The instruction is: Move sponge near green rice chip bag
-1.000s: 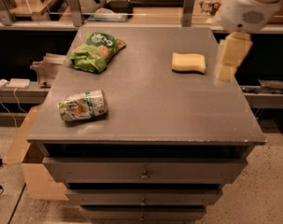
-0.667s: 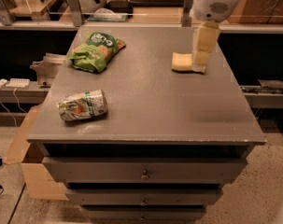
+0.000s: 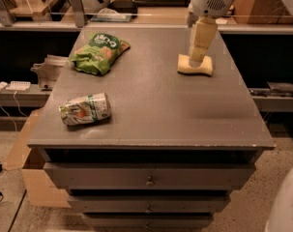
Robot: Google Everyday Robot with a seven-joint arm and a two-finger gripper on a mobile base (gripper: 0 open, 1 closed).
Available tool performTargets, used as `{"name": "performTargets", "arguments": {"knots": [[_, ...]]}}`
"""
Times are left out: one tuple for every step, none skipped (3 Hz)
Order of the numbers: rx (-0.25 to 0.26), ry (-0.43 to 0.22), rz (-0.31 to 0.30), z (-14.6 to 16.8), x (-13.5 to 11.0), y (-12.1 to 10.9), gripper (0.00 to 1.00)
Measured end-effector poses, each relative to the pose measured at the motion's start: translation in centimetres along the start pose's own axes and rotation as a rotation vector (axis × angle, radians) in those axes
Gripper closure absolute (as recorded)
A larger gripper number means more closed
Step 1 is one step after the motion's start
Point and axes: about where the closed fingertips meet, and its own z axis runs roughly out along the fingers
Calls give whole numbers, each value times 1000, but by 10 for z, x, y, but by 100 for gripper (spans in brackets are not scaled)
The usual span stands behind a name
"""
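Pale yellow sponge (image 3: 204, 68) directly under gripper (image 3: 196, 62) — touching or not, open or closed, cannot tell.

Cream pincer (image 3: 197, 62) at pale yellow sponge (image 3: 207, 68); green rice chip bag (image 3: 99, 53); grey table (image 3: 155, 112).

The cream-coloured gripper (image 3: 196, 61) stands over the pale yellow wavy-sided foam sponge (image 3: 207, 67) at the far right of the grey table (image 3: 160, 115), hiding its middle from you; you cannot tell whether they touch. The top edge cuts off the white arm (image 3: 211, 1) above. The print on the small white-and-green packet (image 3: 85, 109) is too small for you to read. The table's lowest drawer (image 3: 184, 222) runs off the bottom edge.
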Motion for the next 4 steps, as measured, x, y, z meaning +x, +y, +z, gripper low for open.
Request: {"name": "performTargets", "arguments": {"knots": [[-28,-11,55,22,9,-6,0],[-82,-42,181,57,28,-20,0],[-119,-69,263,88,39,-30,0],[-155,-79,325,121,48,-37,0]]}}
